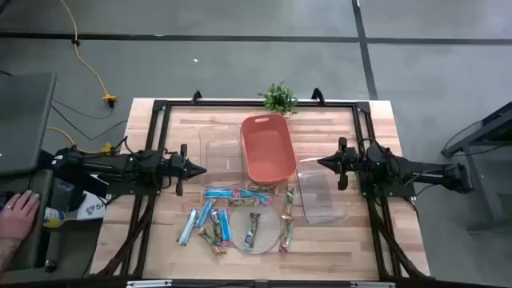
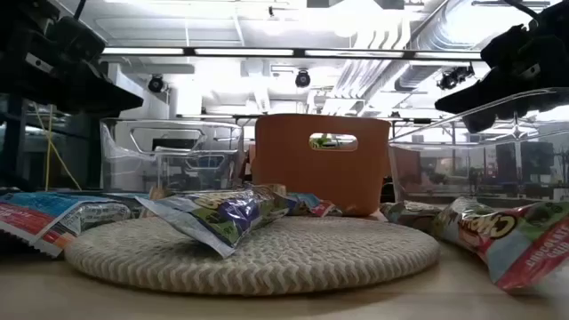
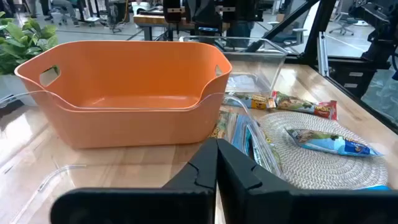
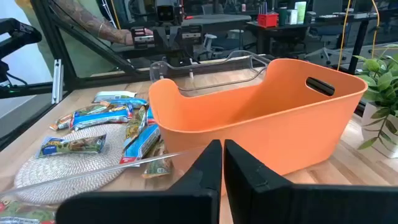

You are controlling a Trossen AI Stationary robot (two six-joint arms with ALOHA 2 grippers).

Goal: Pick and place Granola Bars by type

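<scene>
The granola bars lie scattered flat on the near middle of the table, in light blue, green-brown and red-brown wrappers. One bar rests on the round woven mat; it also shows in the left wrist view. My left gripper is shut and hovers by the left side of the clear bin, touching nothing. My right gripper is shut and hovers above the far end of the other clear bin. The fingers of each close together in its own wrist view.
An orange bin stands between the two clear bins at the table's middle. A small green plant sits at the far edge. A person's hand rests beyond the table's left side. Black frame rails run along the table's edges.
</scene>
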